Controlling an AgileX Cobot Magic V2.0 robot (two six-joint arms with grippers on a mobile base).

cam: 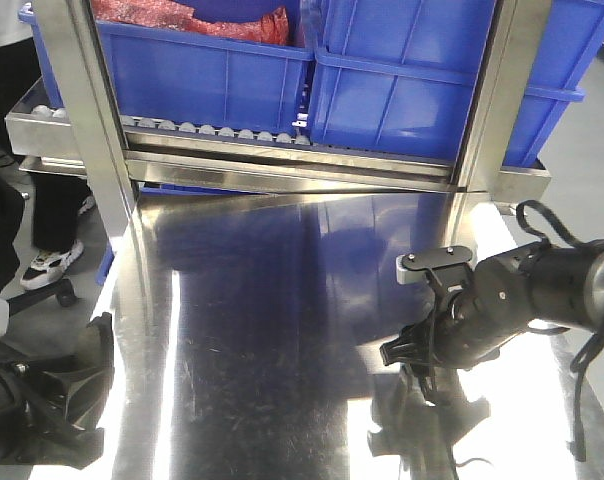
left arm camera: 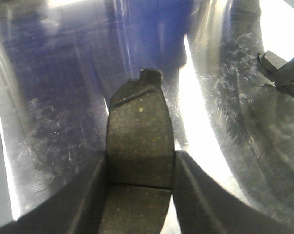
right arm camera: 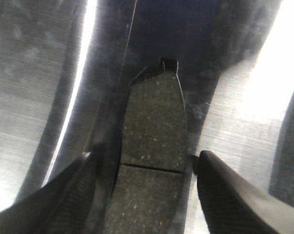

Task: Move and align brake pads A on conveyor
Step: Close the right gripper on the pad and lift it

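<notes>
In the left wrist view the dark grey piece with a groove across it is my left gripper's (left arm camera: 139, 168) own third finger, and the gripper holds no brake pad above the steel top. The right wrist view shows the same kind of third finger between my right gripper's (right arm camera: 146, 158) other two spread fingers, with a gap showing on each side. From the front, the right gripper (cam: 414, 365) points down at the tabletop on the right. The left gripper (cam: 82, 385) is raised at the left edge. The conveyor is in view behind the tabletop.
A shiny steel tabletop (cam: 272, 330) lies under both arms. Behind it a steel frame holds blue bins (cam: 412, 80) on a roller conveyor. A person's legs and shoes (cam: 52, 265) stand at the far left.
</notes>
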